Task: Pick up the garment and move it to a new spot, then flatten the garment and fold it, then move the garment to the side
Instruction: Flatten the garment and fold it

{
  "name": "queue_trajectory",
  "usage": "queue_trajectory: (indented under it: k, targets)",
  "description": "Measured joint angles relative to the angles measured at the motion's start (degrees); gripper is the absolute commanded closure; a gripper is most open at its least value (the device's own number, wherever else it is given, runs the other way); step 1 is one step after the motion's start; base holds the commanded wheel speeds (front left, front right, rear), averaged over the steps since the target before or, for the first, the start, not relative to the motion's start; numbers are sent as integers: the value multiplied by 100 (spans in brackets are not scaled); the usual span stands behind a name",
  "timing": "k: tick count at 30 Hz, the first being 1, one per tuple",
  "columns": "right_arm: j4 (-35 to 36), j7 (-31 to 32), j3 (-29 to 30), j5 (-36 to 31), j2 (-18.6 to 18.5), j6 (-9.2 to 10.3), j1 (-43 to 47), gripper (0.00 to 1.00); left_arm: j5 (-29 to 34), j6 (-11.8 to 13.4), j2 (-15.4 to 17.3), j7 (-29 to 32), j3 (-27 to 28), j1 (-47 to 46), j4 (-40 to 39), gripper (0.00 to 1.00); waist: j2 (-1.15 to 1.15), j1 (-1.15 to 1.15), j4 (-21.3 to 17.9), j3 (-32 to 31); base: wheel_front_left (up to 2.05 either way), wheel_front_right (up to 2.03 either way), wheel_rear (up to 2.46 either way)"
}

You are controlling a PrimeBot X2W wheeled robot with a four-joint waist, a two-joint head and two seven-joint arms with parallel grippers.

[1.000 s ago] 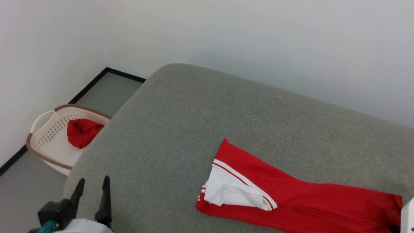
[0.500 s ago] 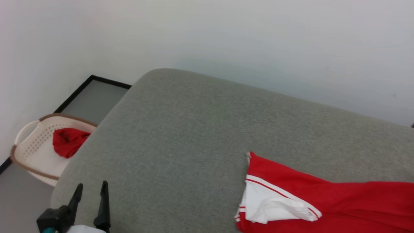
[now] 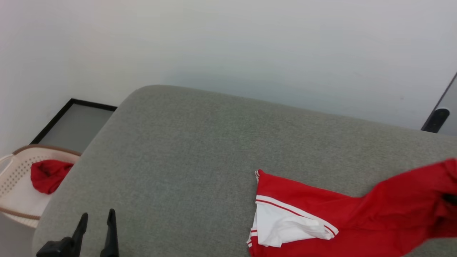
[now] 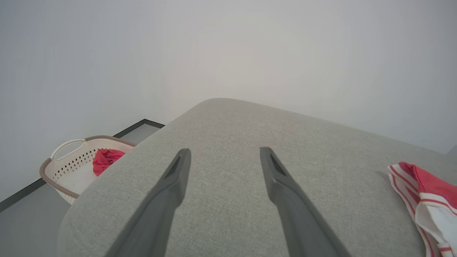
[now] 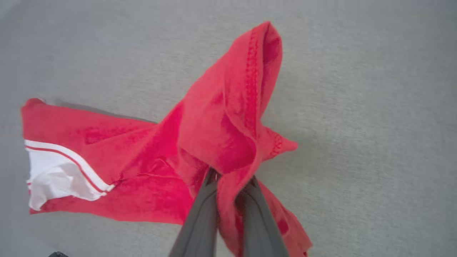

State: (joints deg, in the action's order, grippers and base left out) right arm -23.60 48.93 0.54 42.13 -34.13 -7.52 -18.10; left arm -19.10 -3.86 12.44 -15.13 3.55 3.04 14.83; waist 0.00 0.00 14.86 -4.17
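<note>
Beige perforated basket [image 3: 14, 171] is sitting on the floor [image 3: 75, 125] off the left end of the grey fabric cushion [image 3: 185, 142], with a brown band running along its rim. A plain red cloth [image 3: 48, 175] is lying bunched inside it, on the side nearest the cushion.

Right gripper [image 5: 232, 176]: the jaws are pinching almost fully closed on a bunched fold of the garment [image 5: 142, 171], and red fabric is wrapping around both fingers. In the right wrist view it is pointing down at the cushion, with a peak of fabric standing up past the fingertips.

The garment is sitting on the right half of the cushion, towards the near edge. In the head view its gripped right end is hanging lifted off the surface, while the left end is lying flat. The white sleeve and its stripe trim are facing up at that left end.

Left gripper [image 3: 98, 213]: it is hovering over the cushion's near-left corner, low left in the head view. The jaws are standing wide apart and gripping nothing. The fingers are pointing across the cushion towards the wall, well apart from the garment.
</note>
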Motion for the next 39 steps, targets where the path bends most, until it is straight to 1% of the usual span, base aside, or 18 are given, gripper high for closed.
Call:
queue_trajectory:
  k: [2, 6, 9, 12, 15, 17, 22, 31, 32, 33, 34, 35, 39]
  targets:
    - [387, 148, -23, 35, 135, 0, 38, 100, 44, -20, -33, 0, 25, 19, 8, 0, 0, 0, -39, -36, 0, 0, 0]
    - [1094, 420, -23, 112, 564, 0, 88, 100, 107, -66, -121, 0, 48, 36, 57, 0, 0, 0, -61, -102, 0, 0, 0]
    - [1505, 555, -110, 70, 895, 0, 96, 100, 157, -105, -170, 0, 33, 23, 101, 0, 0, 0, -21, -113, 0, 0, 0]
    - [1746, 613, -265, -12, 1246, 0, 76, 100, 210, -146, -214, 0, -9, -24, 146, 0, 0, 0, 49, -117, 0, 0, 0]
    - [1845, 656, -461, -123, 1608, 0, 29, 100, 259, -175, -260, 0, -55, -84, 177, 0, 0, 0, 149, -116, 0, 0, 0]
    - [1866, 654, -598, -199, 1783, 0, 23, 100, 291, -191, -298, 0, -66, -122, 198, 0, 0, 0, 229, -113, 0, 0, 0]
    - [1730, 610, -910, -319, 2086, 0, 19, 100, 326, -240, -355, 0, -93, -224, 267, 0, 0, 0, 454, -102, 0, 0, 0]
    - [1338, 450, -1432, -532, 2107, 0, 35, 100, 376, -296, -442, 0, -49, -305, 354, 0, 0, 0, 776, -74, 0, 0, 0]
    - [1284, 420, -1474, -571, 2093, 0, 35, 90, 385, -303, -450, 0, -37, -305, 359, 0, 0, 0, 788, -69, 0, 0, 0]
    - [1229, 379, -1511, -597, 2081, 0, 34, 29, 392, -313, -457, 0, -21, -305, 361, 0, 0, 0, 794, -65, 0, 0, 0]
    - [1178, 330, -1526, -609, 2084, 0, 33, 5, 400, -314, -460, 0, -7, -305, 364, 0, 0, 0, 793, -64, 0, 0, 0]
    - [1132, 314, -1539, -616, 2085, 0, 25, 0, 407, -319, -461, 0, 7, -305, 366, 0, 0, 0, 787, -65, 0, 0, 0]
    - [1056, 241, -1586, -559, 2070, 0, -65, 0, 424, -322, -467, 0, 76, -303, 360, 0, 0, 0, 738, -75, 0, 0, 0]
